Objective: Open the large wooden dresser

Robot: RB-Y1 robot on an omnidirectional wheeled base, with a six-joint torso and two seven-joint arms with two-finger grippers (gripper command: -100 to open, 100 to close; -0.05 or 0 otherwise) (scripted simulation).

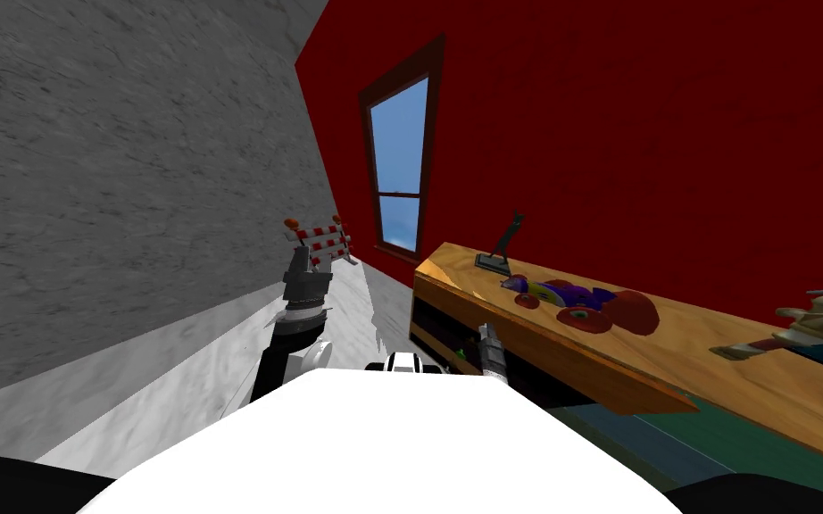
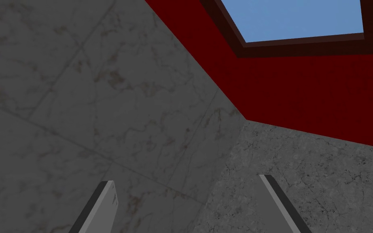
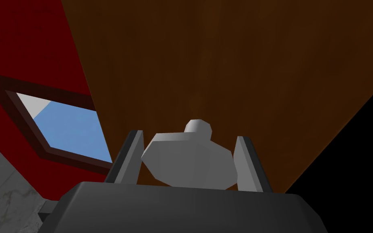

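1. Well off the left end of the dresser (image 1: 740,384), our left gripper (image 2: 187,180) hangs above the pale floor. Its two fingers stand wide apart with nothing between them.
2. A red-and-white striped toy barrier (image 1: 320,241) stands on the floor beyond the dresser's left end, near the corner of the room.
3. A dark-framed window (image 1: 399,169) sits in the red wall just past the dresser's left end.
4. The dresser itself runs along that red wall, and its right end is cut off. Its top is light wood. Its front lies in deep shadow, so we cannot make out how the drawers or doors are divided.
5. A small dark figurine (image 1: 503,245) on a flat base stands on the dresser's top near the left end. It is too small for us to tell what it depicts.
6. Our right gripper (image 3: 189,137) is at the dresser's front, under the left part of the top. Its fingers are clamped on a pale grey knob (image 3: 187,162), one pressing each side. The knob sits on a short stem against a dark brown wooden panel (image 3: 222,60) of the dresser.
7. A purple-and-yellow toy car (image 1: 579,303) with red wheels rests on the dresser's top, right of the figurine.
8. Farther right on the top lies a pale toy (image 1: 816,330), cut off at the edge, and we cannot identify it.
9. Beyond the panel's far edge there is a black area (image 3: 355,141).
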